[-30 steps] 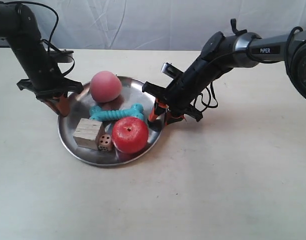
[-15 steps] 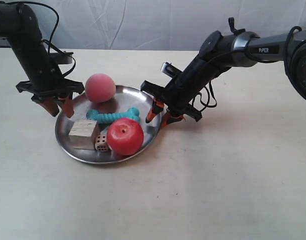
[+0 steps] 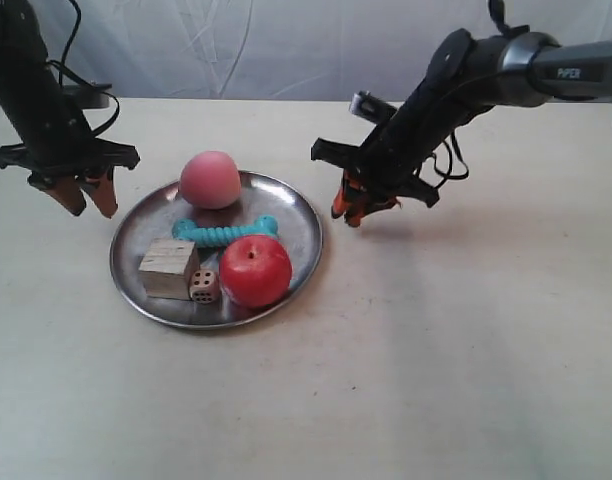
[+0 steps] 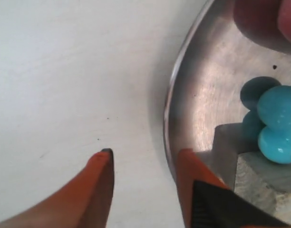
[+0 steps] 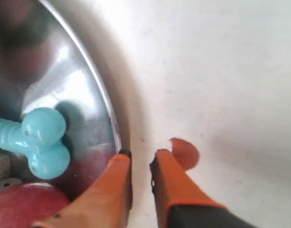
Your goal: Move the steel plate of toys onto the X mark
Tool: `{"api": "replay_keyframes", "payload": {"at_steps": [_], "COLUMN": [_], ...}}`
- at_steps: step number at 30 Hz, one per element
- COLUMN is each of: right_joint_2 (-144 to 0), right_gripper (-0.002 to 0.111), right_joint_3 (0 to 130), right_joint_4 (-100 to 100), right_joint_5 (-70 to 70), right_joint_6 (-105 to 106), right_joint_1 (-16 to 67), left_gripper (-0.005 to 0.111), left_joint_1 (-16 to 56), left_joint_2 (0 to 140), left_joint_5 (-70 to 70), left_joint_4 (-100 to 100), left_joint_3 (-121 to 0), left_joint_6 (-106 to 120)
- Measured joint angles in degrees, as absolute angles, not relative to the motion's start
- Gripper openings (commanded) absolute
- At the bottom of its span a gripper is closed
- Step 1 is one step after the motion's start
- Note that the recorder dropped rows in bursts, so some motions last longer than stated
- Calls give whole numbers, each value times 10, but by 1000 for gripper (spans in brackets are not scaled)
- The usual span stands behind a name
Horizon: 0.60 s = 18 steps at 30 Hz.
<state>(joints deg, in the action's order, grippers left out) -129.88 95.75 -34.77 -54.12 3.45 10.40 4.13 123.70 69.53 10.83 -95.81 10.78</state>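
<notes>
The steel plate [image 3: 298,222] lies flat on the table and holds a pink ball [image 3: 210,179], a teal bone [image 3: 224,231], a red apple [image 3: 255,270], a wooden cube [image 3: 169,268] and a die [image 3: 204,286]. My left gripper [image 3: 89,208] hangs open just off the plate's rim at the exterior view's left. In its wrist view that gripper [image 4: 145,156] has bare table between its fingers, beside the plate [image 4: 207,85], bone [image 4: 276,123] and cube [image 4: 264,180]. My right gripper [image 3: 347,217] hovers off the opposite rim. Its wrist view shows the gripper [image 5: 140,154] with only a narrow empty gap, next to the plate [image 5: 83,85], bone [image 5: 43,142] and apple [image 5: 22,206]. No X mark shows.
The pale tabletop [image 3: 436,380] stretches wide in front and to the exterior view's right. A white cloth backdrop [image 3: 286,50] closes off the far edge. Cables hang from both arms.
The plate slid toward the exterior view's left and was set down. Both grippers let go of its rim and drew up and away; the right jaws narrowed.
</notes>
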Motion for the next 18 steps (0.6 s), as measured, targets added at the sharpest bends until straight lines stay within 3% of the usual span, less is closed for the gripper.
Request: {"api": "replay_keyframes", "payload": {"at_steps": [2,5,12,18], "right_joint_2": [-1280,-1249,-1143,-985], "right_gripper": [-1,-1,-1,-1], "right_joint_3": [958,958,946,871], "right_joint_4": [-326,-282,-147,-25], "right_joint_5": [-538,-537,-515,-464], "right_joint_6": [29,26,-13,-84], "right_joint_1": [100,97,145,220], "left_gripper": [19,0,0,0], "left_joint_1": [41,41,41,41], "left_joint_2": [1225,1203,1119,957], "left_joint_5": [690,674,612,519], "left_joint_4": [108,108,178,226], "left_joint_3": [-958,-958,-944,-832], "left_joint_6": [108,108,159,207]}}
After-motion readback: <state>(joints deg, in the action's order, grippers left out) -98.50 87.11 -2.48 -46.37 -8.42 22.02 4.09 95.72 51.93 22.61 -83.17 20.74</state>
